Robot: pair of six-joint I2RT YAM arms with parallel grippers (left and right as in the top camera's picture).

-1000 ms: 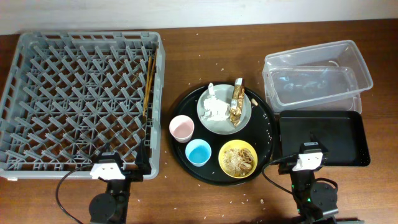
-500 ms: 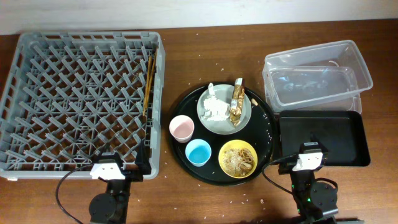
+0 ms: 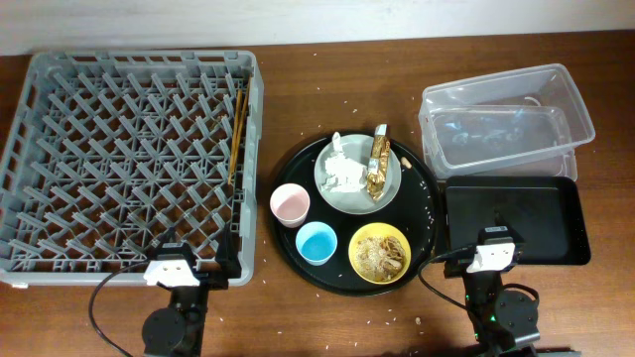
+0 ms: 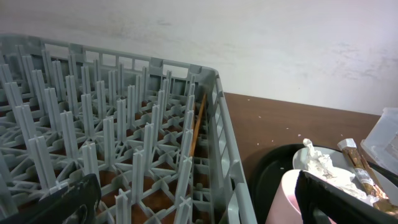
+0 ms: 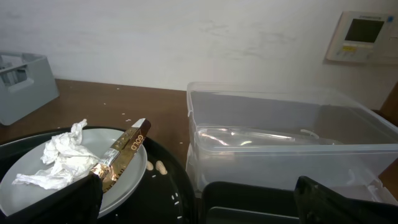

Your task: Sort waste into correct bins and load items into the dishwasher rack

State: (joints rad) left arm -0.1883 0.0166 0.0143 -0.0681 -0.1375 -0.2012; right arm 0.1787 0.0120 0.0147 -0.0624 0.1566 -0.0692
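The grey dishwasher rack (image 3: 60,149) fills the left, with brown chopsticks (image 3: 238,134) along its right side. On the round black tray (image 3: 288,178) sit the grey-green plate (image 3: 389,180) bearing crumpled tissue (image 3: 342,169) and a gold wrapper (image 3: 377,164), a pink cup (image 3: 290,204), a light-blue cup (image 3: 317,242) and a yellow bowl (image 3: 380,252) of crumbs. The clear tub (image 3: 506,119) and black rectangular tray (image 3: 516,218) stand right. My left gripper (image 4: 199,202) is open by the rack's near right corner. My right gripper (image 5: 199,202) is open at the black tray's near left edge.
Loose crumbs lie scattered on the brown table (image 3: 397,317) around the round tray. A wall runs along the table's far edge, with a white control panel (image 5: 362,36) on it. Cables trail from both arm bases at the front edge.
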